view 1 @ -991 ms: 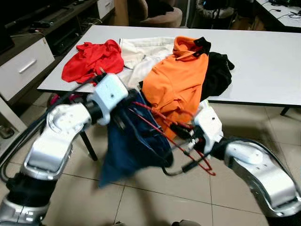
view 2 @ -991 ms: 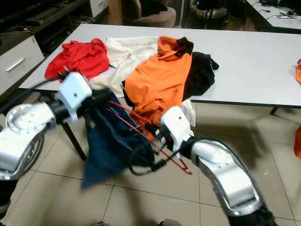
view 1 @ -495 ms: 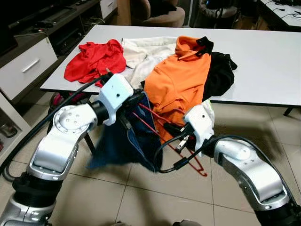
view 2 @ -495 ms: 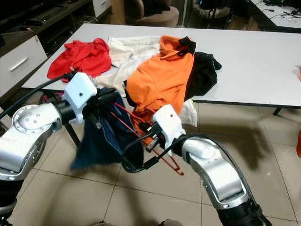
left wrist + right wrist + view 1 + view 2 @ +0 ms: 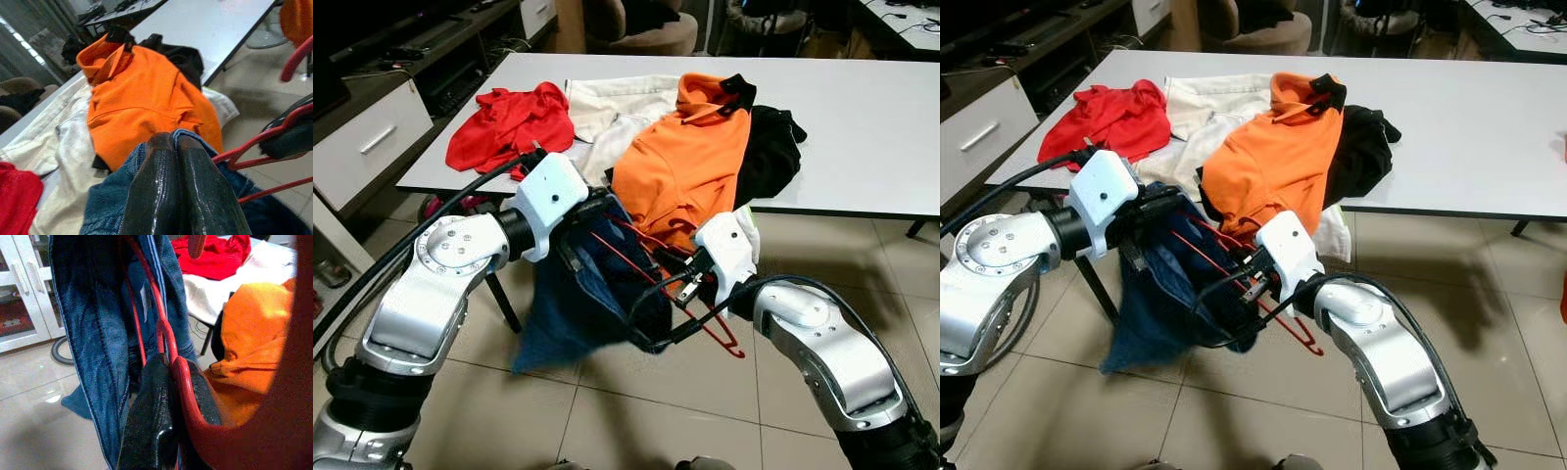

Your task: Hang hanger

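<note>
Red hanger point(image 5: 651, 277), hook up

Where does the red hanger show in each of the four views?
Left eye view: red hanger runs from the blue denim garment down to the right gripper.
Right eye view: centre, by the same gripper.
Left wrist view: right edge.
Right wrist view: centre, against the denim.
Shared landmark: orange shirt.

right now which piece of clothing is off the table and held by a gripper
The blue jeans, pinched by the left gripper above the floor; the red, white, orange and black clothes lie on the table.
</note>
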`<state>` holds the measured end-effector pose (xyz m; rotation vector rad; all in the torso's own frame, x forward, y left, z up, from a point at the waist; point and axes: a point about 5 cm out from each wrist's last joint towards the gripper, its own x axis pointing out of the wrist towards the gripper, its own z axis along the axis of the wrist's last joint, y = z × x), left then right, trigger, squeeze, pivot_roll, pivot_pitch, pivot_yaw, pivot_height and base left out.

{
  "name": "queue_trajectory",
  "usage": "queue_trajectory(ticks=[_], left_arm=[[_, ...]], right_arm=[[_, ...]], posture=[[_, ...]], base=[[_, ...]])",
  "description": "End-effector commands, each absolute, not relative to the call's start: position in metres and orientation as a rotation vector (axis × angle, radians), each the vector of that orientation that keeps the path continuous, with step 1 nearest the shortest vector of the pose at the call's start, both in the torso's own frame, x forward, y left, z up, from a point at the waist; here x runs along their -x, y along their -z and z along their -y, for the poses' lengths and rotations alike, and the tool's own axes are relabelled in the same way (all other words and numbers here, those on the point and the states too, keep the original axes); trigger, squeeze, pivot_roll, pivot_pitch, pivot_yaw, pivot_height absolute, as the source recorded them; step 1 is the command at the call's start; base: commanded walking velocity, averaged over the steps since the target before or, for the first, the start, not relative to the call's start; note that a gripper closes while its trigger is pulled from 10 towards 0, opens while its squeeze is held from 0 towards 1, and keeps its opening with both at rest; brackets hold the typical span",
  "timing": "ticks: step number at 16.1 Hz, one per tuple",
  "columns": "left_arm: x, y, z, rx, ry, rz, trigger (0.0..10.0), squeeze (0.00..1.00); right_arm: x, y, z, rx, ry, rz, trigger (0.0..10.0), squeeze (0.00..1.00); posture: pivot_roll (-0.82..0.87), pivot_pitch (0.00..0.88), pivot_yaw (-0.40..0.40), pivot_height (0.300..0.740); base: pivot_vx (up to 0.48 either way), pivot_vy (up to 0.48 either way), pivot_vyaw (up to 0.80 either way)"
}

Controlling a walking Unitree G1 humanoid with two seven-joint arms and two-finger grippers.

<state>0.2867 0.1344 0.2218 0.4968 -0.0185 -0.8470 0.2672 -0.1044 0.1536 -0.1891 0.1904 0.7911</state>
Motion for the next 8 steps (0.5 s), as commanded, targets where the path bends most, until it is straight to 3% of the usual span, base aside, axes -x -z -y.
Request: queue_trajectory(ticks=[1, 8], left_arm=[[-0.281, -0.228, -0.128, -0.489, 0.904, 0.046, 10.0, 0.0], [-0.28, -0.24, -0.127, -0.402, 0.897, 0.061, 10.0, 0.0]], right_arm=[[-0.271, -0.168, 0.104, 0.186, -0.786, -0.117, 10.0, 0.0], [-0.274, -0.181, 0.108, 0.177, -0.811, -0.027, 10.0, 0.0]], posture=[[-0.13, 0.0, 0.083, 0.74], [-0.12, 0.0, 0.071, 0.74]], base=[[0.0, 0.0, 0.0], [0.0, 0.0, 0.0]])
